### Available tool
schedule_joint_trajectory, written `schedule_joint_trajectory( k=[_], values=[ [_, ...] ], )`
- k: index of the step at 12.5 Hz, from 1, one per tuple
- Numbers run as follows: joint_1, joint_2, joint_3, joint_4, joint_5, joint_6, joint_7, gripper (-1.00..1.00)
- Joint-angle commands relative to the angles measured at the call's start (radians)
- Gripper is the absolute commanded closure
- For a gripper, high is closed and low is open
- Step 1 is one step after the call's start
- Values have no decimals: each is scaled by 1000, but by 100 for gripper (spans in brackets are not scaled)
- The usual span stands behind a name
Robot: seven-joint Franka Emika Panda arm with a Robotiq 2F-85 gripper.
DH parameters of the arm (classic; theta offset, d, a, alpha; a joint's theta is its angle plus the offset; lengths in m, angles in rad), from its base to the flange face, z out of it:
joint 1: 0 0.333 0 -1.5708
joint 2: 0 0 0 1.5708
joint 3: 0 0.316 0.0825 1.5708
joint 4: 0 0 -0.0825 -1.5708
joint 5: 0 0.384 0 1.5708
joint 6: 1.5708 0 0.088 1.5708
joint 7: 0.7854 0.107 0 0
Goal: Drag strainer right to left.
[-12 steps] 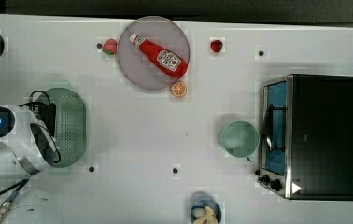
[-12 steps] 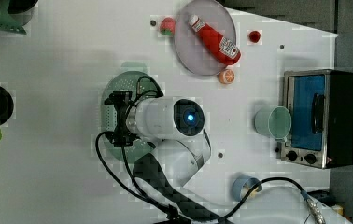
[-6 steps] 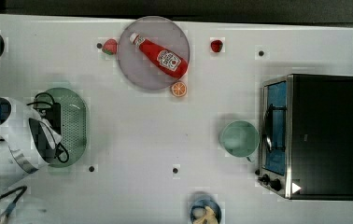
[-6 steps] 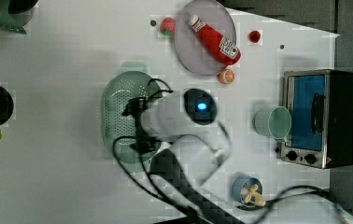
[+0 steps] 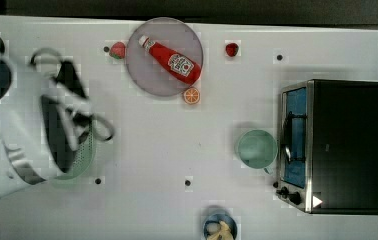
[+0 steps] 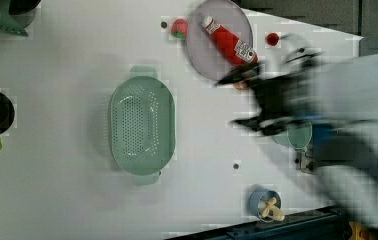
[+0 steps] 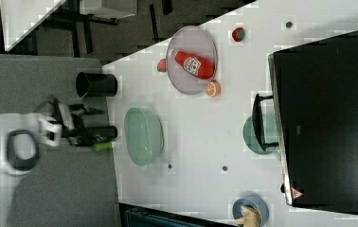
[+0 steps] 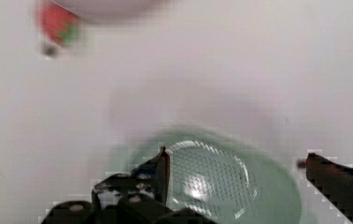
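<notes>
Jaws (image 8: 234, 168) spread wide above strainer (image 6: 142, 125), ketchup bottle (image 5: 171, 60) on plate (image 5: 147, 75)

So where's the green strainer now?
The strainer sits on the white table toward the left view's left, below and left of the grey plate with the ketchup bottle.

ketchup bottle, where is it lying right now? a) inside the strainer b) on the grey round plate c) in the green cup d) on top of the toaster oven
b: the ketchup bottle lies slantwise across the grey plate in the top view, apart from the strainer and the green cup.
</notes>
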Motion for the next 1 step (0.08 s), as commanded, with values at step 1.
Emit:
schedule_joint_trajectory(
  k=[1],
  values=[
    [-80,-172,-180,5,-71,-129,-369,-100]
  ],
)
